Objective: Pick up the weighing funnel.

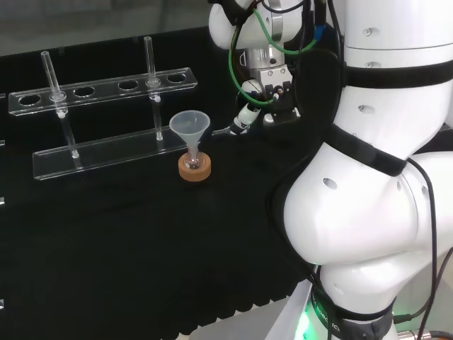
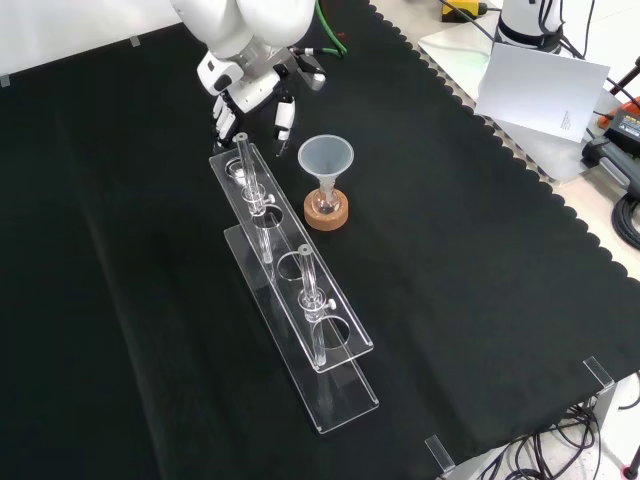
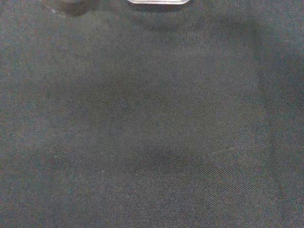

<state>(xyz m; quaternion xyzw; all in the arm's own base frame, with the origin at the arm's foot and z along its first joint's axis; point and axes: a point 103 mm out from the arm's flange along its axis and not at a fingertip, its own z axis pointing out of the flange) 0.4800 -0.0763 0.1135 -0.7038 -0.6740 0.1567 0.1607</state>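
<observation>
Black cloth covers the bench (image 2: 480,300). Nearest in the front view, a clear rack (image 2: 345,385) carries two upright glass tubes (image 2: 312,300). Beyond its midpoint, the funnel (image 2: 326,158) stands mouth up on a cork ring (image 2: 326,213). Farthest, past the rack's far end, the hand (image 2: 250,88) hangs over the cloth, fingers (image 2: 285,118) extended downward and relaxed, grasping nothing visible. In the head view, a thin pale sliver (image 1: 223,131) lies between a fingertip and the funnel. Whether this is the weighing funnel cannot be told.
</observation>
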